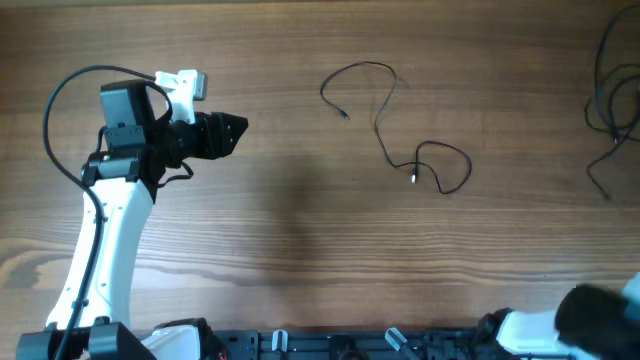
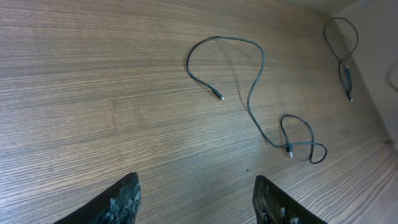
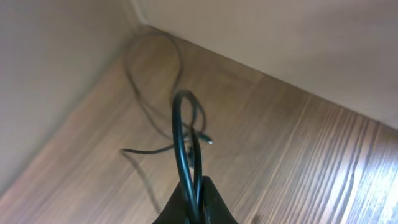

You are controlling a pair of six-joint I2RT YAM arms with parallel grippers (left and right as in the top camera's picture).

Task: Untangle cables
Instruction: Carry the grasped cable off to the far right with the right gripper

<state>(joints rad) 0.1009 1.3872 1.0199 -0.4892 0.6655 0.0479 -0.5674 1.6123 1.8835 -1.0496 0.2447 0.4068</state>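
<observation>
One cable (image 1: 395, 125) lay loose at the middle of the table (image 1: 250, 250), well apart from a second cable (image 3: 185, 137) looping up from my right gripper (image 3: 198, 196), clamped on it near the wall (image 3: 280, 37); my left gripper (image 2: 196, 199) hung parted above the wood.

Soft even light, faint shadows, right wrist view blurred close up

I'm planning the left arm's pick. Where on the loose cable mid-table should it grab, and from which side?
Probably the single strand of the cable between its two loops, taken from above with the left gripper straddling it: it lies flat, and nothing crosses it there.
</observation>
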